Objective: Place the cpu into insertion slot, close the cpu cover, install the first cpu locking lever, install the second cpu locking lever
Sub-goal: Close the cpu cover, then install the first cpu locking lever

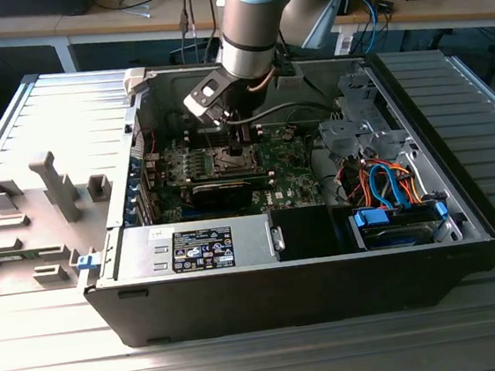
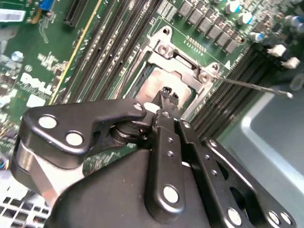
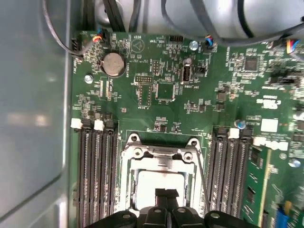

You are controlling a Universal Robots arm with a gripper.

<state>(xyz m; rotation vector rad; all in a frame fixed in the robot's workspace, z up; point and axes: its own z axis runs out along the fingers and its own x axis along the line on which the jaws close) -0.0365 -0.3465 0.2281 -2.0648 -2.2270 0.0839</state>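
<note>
Closed black jaws sit nearest the lens in the second wrist view, tips pinched together with nothing visible between them, hanging just above the cpu point(image 2: 159, 81). The silvery chip lies flat in the insertion slot point(image 2: 137, 78) on the green motherboard point(image 2: 52, 61), straight below the tips rather than off to a side. Around it the cpu cover point(image 2: 185, 64) appears folded down. 1 thin lever rod point(image 2: 256, 87) stands free. It runs out from the socket's corner, its long axis pointing away from the jaws, with the memory slots point(image 2: 121, 40) on both the chip's flanks.

First wrist view: seen squarely from above, the cpu point(image 3: 159, 179) sits centred in the cover's point(image 3: 161, 163) window, with the closed tips over its near edge. This alignment is harder to judge from the slanted second wrist view, which in turn shows the rod's free end.

Exterior view: 1 arm point(image 1: 249, 35) reaches down into the open computer case point(image 1: 286, 301) on the ribbed metal worktop point(image 1: 248, 363), jaws over the socket. The chip is too small to make out.
</note>
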